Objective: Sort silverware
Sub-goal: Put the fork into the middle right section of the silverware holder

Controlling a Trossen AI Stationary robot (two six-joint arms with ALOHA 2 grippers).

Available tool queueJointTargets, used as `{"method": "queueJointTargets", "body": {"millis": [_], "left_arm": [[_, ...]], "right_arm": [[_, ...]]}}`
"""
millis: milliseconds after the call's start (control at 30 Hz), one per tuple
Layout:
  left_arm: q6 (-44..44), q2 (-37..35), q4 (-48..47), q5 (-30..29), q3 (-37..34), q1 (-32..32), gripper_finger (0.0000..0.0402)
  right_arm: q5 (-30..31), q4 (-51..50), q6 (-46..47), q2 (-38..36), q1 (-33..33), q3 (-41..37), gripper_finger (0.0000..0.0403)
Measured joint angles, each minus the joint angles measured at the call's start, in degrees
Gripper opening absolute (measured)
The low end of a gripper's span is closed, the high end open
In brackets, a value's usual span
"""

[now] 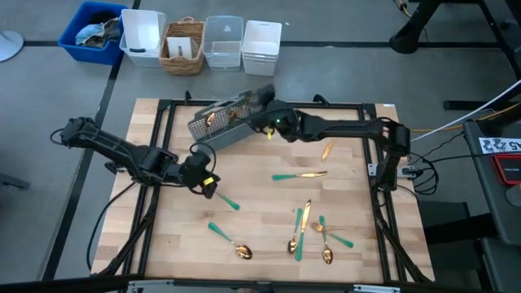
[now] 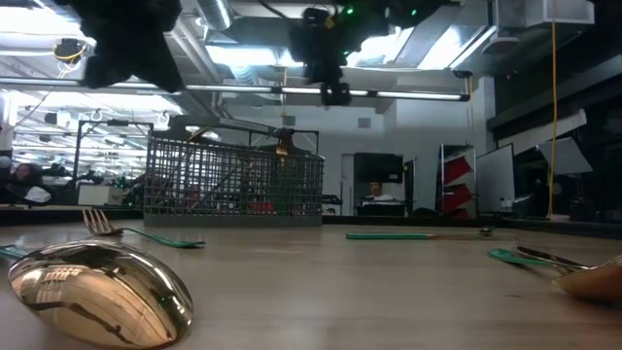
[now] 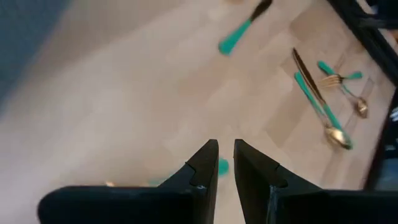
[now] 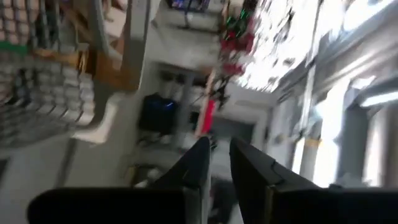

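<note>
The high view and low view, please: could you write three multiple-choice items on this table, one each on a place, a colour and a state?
1. Where is the right gripper?
A. Above the mesh caddy
B. Over the spoons at the near edge
C. Off the table

2. What colour are the silverware handles?
A. Red
B. Teal-green
C. Black

3. How does the mesh caddy stand?
A. Tipped on its side
B. Lifted in the air
C. Upright on the table

Key: 1 A, the low view shows it hanging over the caddy; 2 B, every loose piece shows teal-green; 3 C, its base rests flat in the low view.
</note>
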Motion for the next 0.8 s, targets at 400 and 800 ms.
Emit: {"method": "queueJointTargets", "body": {"millis": [400, 800], "left_arm": [[-26.5, 10.3, 0.5, 4.1, 0.0, -3.0, 0.0043], [-50.4, 19.9, -0.1, 15.1, 0.0, -1.0, 0.0043]], "right_arm": [[-10.2, -42.6, 36.5, -9.3, -3.2, 0.0, 0.0062], [-29.9, -48.8, 42.2, -9.4, -5.7, 0.0, 0.0062]]}}
